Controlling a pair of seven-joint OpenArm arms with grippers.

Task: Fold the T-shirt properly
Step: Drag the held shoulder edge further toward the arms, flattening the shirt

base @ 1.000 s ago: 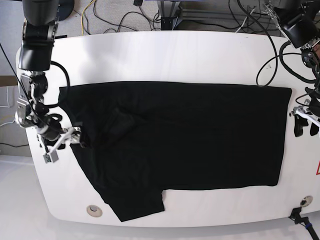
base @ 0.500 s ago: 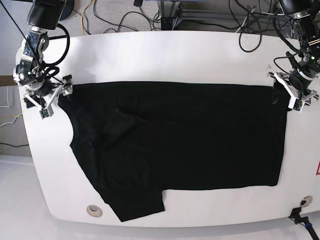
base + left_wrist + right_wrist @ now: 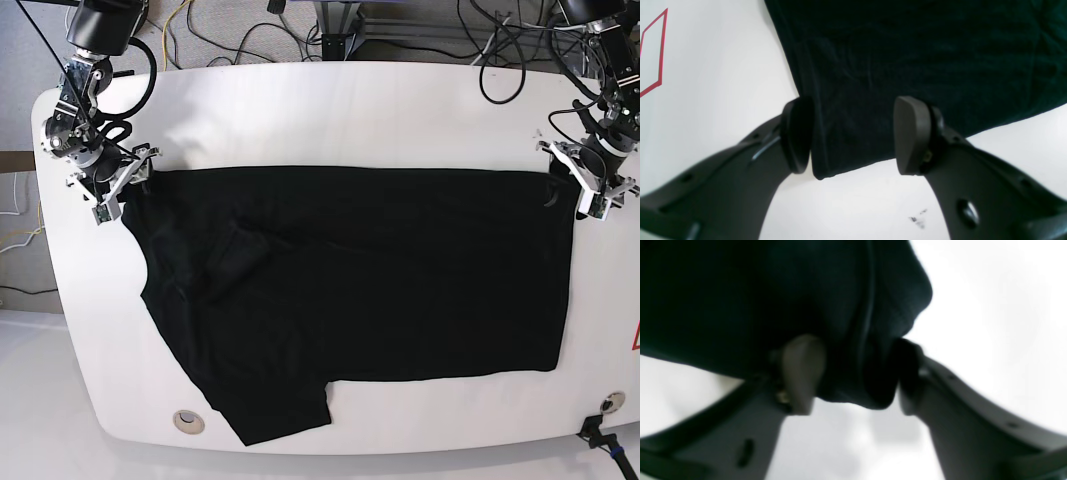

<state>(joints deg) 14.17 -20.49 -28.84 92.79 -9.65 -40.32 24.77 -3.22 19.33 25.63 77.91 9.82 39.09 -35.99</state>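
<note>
The black T-shirt (image 3: 360, 290) is straddled at opposite corners: left gripper (image 3: 853, 136) part open, right gripper (image 3: 853, 373) wider and closing around bunched cloth.

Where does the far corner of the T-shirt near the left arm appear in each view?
Base: T-shirt, far right corner, at left pincer.
Left wrist: corner low centre, between the fingers.
Right wrist: not shown; a different corner.
Shared landmark: white table.

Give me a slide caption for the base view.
Both grippers, left and right, sit at the far corners of the black T-shirt spread on the white table.
</note>
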